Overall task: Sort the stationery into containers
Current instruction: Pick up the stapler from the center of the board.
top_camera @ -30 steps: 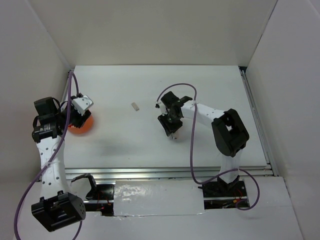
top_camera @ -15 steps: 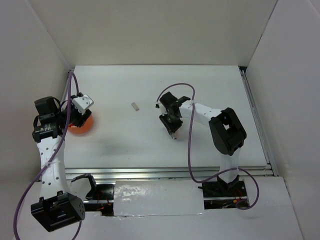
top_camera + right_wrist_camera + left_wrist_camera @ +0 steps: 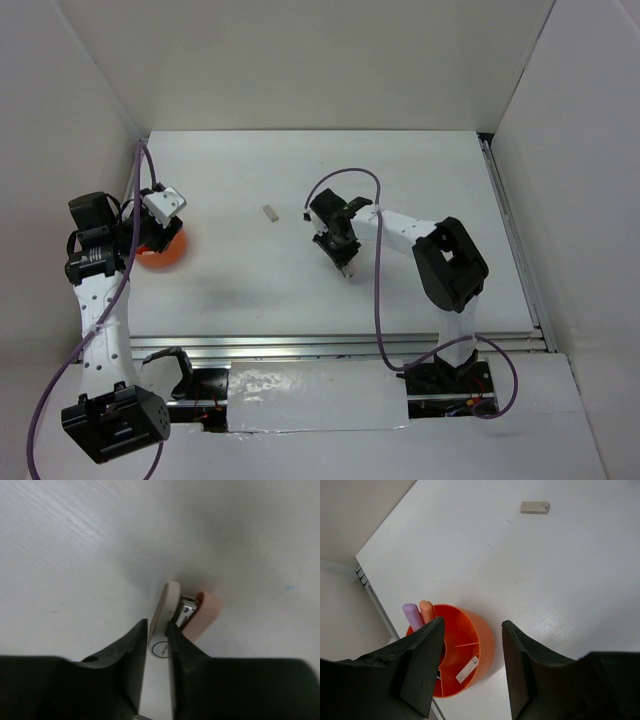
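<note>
- The right arm has swung slightly left and toward the near side of the table (image 3: 250, 290) since a second ago. The right gripper (image 3: 157, 632) has narrowed over the same spot near the table's middle.
- The left gripper (image 3: 472, 630) hovers spread and empty above the orange tub (image 3: 487, 640), which sits at the table's left edge. If it drops carelessly it could clip the rim and tip or shove the tub.
- The tub already holds a lilac pen (image 3: 411, 616) and other bits. A knock could spill them back out.
- The small stapler (image 3: 167, 597) lies on the table, and the right gripper's fingers pinch its white top arm from both sides. The pink base sticks out to one side, beyond the fingers. The grip looks off-centre, so on lifting the stapler may pivot, hinge open or slide free.
- The white eraser (image 3: 535, 507) lies alone, well apart from both grippers. A dropped stapler would add a second loose item to fetch.
</note>
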You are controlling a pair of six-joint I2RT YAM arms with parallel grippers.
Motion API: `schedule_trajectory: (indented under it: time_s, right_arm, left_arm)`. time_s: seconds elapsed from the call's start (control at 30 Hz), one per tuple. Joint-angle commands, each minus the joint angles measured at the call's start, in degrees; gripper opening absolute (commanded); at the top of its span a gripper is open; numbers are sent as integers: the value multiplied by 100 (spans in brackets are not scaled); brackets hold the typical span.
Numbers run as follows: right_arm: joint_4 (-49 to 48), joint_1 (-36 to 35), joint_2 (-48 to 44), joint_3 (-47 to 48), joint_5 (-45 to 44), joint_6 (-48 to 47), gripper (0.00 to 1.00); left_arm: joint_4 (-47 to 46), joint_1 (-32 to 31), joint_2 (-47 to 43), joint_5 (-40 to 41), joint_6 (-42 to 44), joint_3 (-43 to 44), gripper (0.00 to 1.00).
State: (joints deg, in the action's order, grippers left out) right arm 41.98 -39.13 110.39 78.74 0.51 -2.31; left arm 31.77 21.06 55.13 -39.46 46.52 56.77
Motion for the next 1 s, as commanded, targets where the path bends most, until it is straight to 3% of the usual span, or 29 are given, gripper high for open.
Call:
schedule_trajectory:
  time_s: [0.0, 0.1, 0.33, 0.47, 0.53, 0.63, 0.7, 0.83, 0.97]
  right_arm:
    - [-233, -138, 212, -280, -182, -147, 26]
    - [-330, -200, 115, -412, -384, -296, 0]
    - [-681, -691, -386, -903, -1315, -1262, 0]
    - [-1646, -1270, -773, -1457, -2457, -2140, 0]
    - [-2374, -1517, -1027, -2053, -3327, -2922, 0]
    - [-4392, -1922, -1212, -2748, -4074, -4012, 0]
    - [-5073, -2219, -1213, -3099, -4330, -4495, 0]
    - [-7556, -2686, -1064, -3768, -4700, -6049, 0]
    - [-9519, -2994, -757, -4374, -4789, -7200, 0]
  left_arm:
    - [-162, -23, 15, -158, -179, 62, 62]
    - [-92, -23, -2, -246, -283, 62, 62]
    - [31, -32, -38, -544, -959, 176, 61]
    - [31, -58, -47, -755, -1356, 342, 61]
    - [92, -93, -12, -852, -1479, 431, 62]
    - [321, -285, 59, -993, -1558, 615, 61]
    - [522, -418, 146, -1098, -1593, 738, 61]
    - [690, -1005, 374, -1116, -1822, 870, 59]
    - [489, -1726, 480, -669, -2182, 774, 59]
